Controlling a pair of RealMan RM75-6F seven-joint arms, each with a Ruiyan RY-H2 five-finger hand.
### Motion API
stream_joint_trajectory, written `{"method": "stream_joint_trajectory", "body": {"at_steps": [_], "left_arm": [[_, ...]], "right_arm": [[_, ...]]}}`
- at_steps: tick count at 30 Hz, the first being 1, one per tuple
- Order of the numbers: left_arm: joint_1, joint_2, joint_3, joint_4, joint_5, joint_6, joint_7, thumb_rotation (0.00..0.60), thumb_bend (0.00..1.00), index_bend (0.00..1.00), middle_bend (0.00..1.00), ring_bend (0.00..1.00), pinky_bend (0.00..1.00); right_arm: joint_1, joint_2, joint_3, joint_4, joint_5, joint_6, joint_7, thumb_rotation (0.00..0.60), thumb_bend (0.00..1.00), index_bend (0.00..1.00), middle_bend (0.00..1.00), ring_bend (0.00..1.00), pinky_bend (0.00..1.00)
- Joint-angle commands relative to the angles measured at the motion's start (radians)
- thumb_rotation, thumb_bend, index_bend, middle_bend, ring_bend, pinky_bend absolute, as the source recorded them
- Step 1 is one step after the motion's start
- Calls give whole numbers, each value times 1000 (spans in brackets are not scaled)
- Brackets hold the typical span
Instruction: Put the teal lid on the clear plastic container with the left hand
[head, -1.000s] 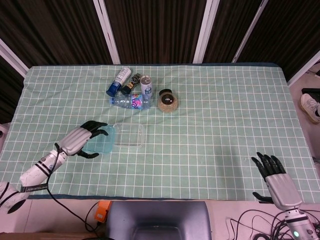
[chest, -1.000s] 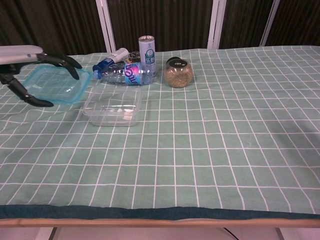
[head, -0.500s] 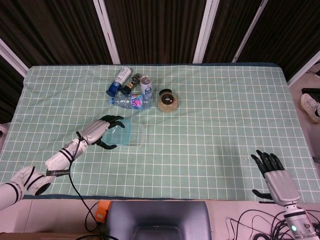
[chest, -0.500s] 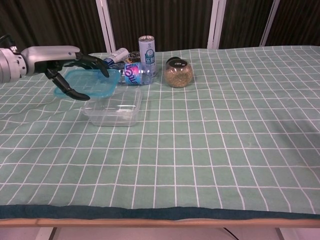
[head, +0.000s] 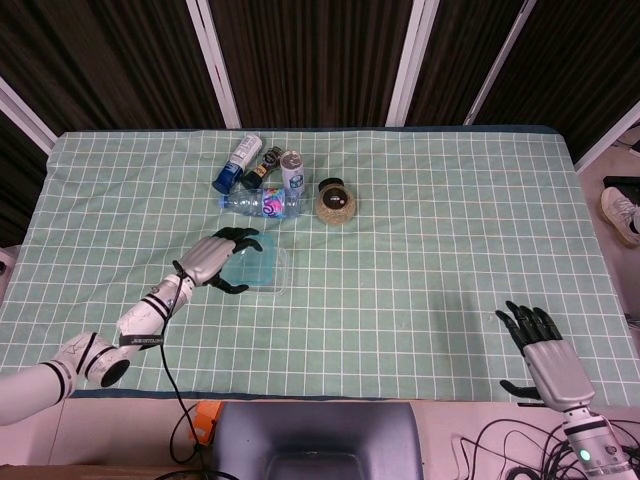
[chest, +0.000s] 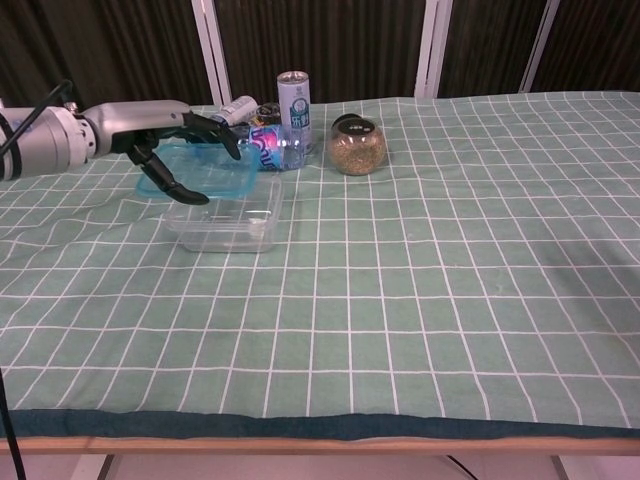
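Note:
My left hand grips the teal lid by its left edge and holds it just above the clear plastic container. The lid hangs over most of the container, slightly tilted, with its far edge higher. The container sits on the green checked cloth left of centre. My right hand hovers open at the table's near right edge, holding nothing; the chest view does not show it.
Behind the container lie a water bottle, a drinks can, a blue-capped bottle and a dark small bottle. A round jar of grains stands to their right.
My left hand has carried the teal lid rightwards from beside the container to over it. The right hand has barely shifted.

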Motion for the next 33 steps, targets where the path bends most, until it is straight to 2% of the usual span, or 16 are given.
{"method": "stream_joint_trajectory", "body": {"at_steps": [1,7,15,33], "left_arm": [[-8,-13,-18,-28,-72,-21,95,600,269,272,441,613,774],[-14,-29,-27,-70,-164,-22,240,600,268,272,441,615,777],[-22,-49,-37,-108,-248,-9,352,600,269,271,442,617,779],[-43,-89,-43,-103,-309,-15,443,600,269,272,444,618,778]], "right_arm": [[2,2,-1,-1,-2,-1,4,600,217,0,0,0,0],[5,8,-4,-2,-7,-2,17,600,217,0,0,0,0],[6,12,-7,-1,-12,2,28,600,217,0,0,0,0],[4,16,-12,0,-19,11,38,600,217,0,0,0,0]]}}
